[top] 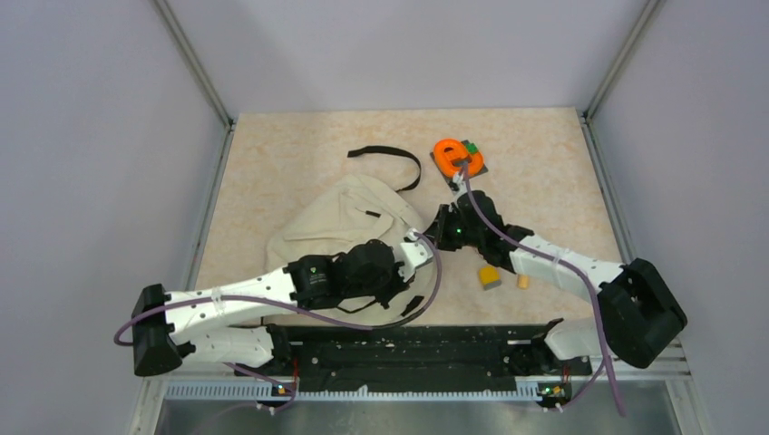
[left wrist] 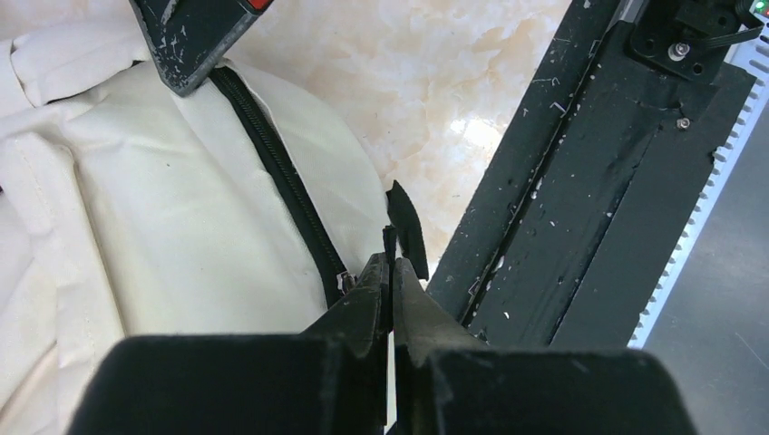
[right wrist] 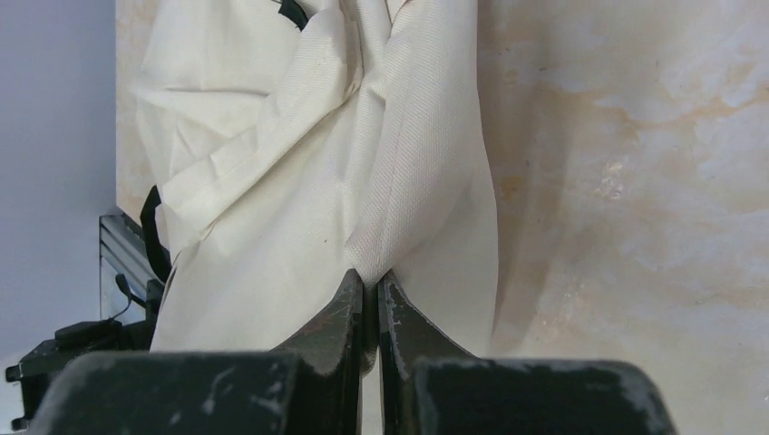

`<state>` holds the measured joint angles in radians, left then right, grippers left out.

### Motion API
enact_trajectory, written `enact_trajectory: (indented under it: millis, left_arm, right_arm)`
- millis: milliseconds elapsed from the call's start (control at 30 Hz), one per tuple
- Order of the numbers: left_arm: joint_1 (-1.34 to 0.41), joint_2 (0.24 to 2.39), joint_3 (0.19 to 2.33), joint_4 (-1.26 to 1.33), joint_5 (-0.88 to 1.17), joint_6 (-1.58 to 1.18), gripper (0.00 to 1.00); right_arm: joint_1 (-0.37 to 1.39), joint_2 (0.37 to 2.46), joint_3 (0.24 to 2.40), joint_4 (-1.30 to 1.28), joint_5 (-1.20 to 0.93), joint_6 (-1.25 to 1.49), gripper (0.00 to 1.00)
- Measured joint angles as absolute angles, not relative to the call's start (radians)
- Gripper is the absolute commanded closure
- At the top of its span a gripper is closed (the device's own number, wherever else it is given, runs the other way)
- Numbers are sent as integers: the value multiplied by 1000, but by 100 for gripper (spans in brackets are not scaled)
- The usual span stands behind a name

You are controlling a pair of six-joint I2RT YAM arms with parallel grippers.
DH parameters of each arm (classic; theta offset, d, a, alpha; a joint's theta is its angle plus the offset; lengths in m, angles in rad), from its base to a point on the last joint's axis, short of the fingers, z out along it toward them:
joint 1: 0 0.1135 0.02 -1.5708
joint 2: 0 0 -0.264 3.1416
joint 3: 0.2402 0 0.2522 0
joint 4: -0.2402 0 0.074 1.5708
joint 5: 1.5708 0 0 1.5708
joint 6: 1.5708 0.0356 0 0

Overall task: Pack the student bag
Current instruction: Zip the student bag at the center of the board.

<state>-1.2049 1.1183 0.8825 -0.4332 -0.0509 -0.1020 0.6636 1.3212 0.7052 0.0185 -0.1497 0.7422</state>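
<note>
two claws are working on the student bag (top: 335, 222), which is lying flat on the table (top: 544, 172), toward the left side and just past the arms. the left gripper (left wrist: 392, 272) is squeezing tight on a thin black zipper tab (left wrist: 406, 231) at the near end of the black zipper (left wrist: 281, 177), right by the bag's edge. the right gripper (right wrist: 370, 285) is pinching a fold of the cream cloth on the bag's right side, with its two fingers pressing together on it.

the zipper is looking closed along the part that is showing, so i am thinking the step now is opening the bag so things can go in. an orange roll (top: 451, 156), a yellow block (top: 490, 276) and a small tan piece (top: 522, 282) are sitting out on the table to the right of the bag.

next, the left claw is going to need to pull the tab along the zipper line while the right claw is holding the cloth firm, so the soft bag is not sliding or bunching up.
</note>
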Motion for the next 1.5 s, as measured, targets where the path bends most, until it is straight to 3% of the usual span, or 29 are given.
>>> enact_trajectory:
  millis: [567,967,1000,1100,1167,1267,1500]
  left_arm:
    - [-1199,1070,874,-470,-65,-151,100]
    - [-1200,1012,810,-498,-153,-255,100]
    - [-1200,1000,794,-491,-166,-264,100]
    - [-1200,969,754,-455,-193,-281,100]
    - [-1204,960,738,-426,-191,-288,100]
    - [-1211,963,725,-376,-184,-290,100]
    - [-1211,1016,725,-279,-183,-279,100]
  right_arm:
    - [520,1439,810,-26,-236,591,100]
    - [479,1639,986,-25,-222,462,100]
    - [479,1642,999,-34,-223,457,93]
    - [477,1642,1036,-62,-232,443,55]
    - [467,1636,1048,-65,-211,439,40]
    - [437,1574,1044,-83,-183,447,31]
    - [455,1237,860,-87,-154,543,25]
